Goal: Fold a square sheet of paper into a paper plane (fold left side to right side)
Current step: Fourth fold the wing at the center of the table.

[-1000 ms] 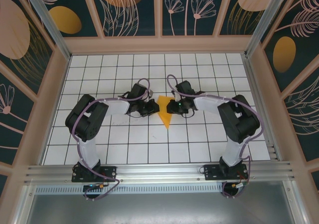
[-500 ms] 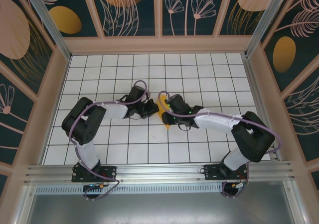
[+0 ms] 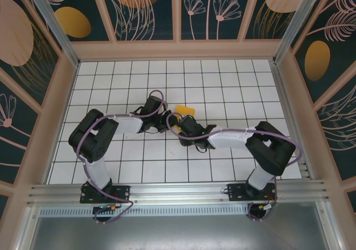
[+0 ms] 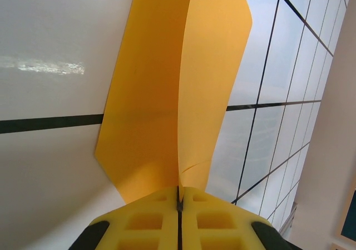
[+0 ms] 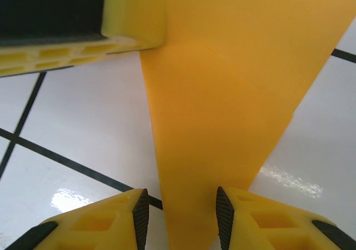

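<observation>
Right gripper [image 5: 179,219] has swung left over the paper [image 4: 167,105], jaws apart astride its narrow near end; left gripper [image 4: 179,203] pinches the paper, fingers together.

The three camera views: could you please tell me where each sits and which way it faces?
Top external: fixed above and behind the bases, looking down on the tiled table; both arms, left gripper and right gripper show.
Left wrist: on the left arm, looking along its shut fingers at the paper they pinch.
Right wrist: on the right arm, looking between its open fingers at the same paper.
Shared: both wrist views show the paper.
</observation>
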